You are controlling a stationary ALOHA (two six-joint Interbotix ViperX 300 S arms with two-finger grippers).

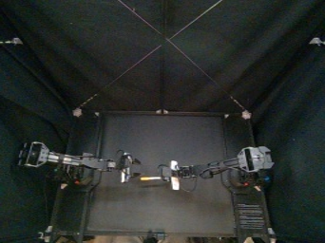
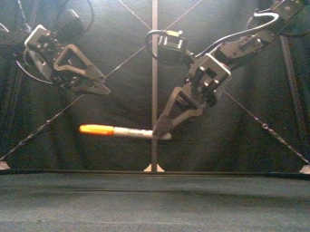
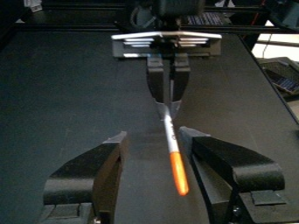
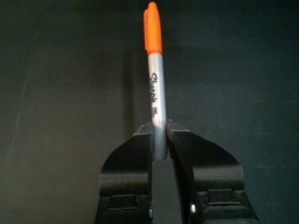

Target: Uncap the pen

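Around the pen (image 2: 121, 131) I saw the two arms, and behind them the black curtain (image 1: 162, 57). The pen was in the air above the desk (image 3: 59, 87) and lay about level. Its orange cap (image 2: 94, 130) pointed toward the left arm, and its pale grey barrel ran toward the right arm. The cap was on the pen.

The right tool (image 4: 159, 133) was clamped on the rear part of the barrel. In the right wrist view its two jaws pressed on the barrel from both sides, and the printed barrel and the cap stood out straight ahead of them. In the front view this arm came down slanted from the upper right to the pen.

The left tool (image 3: 155, 140) had its jaws wide apart and held nothing. In the left wrist view the cap end showed in the gap between the jaws and touched neither of them. In the front view this tool was higher than the pen, up at the left, so it was apart from the cap — by how much I could not tell.

The desk was black and matt — it lay below the pen, which did not touch it. Black curtains closed the back and both sides of the booth.
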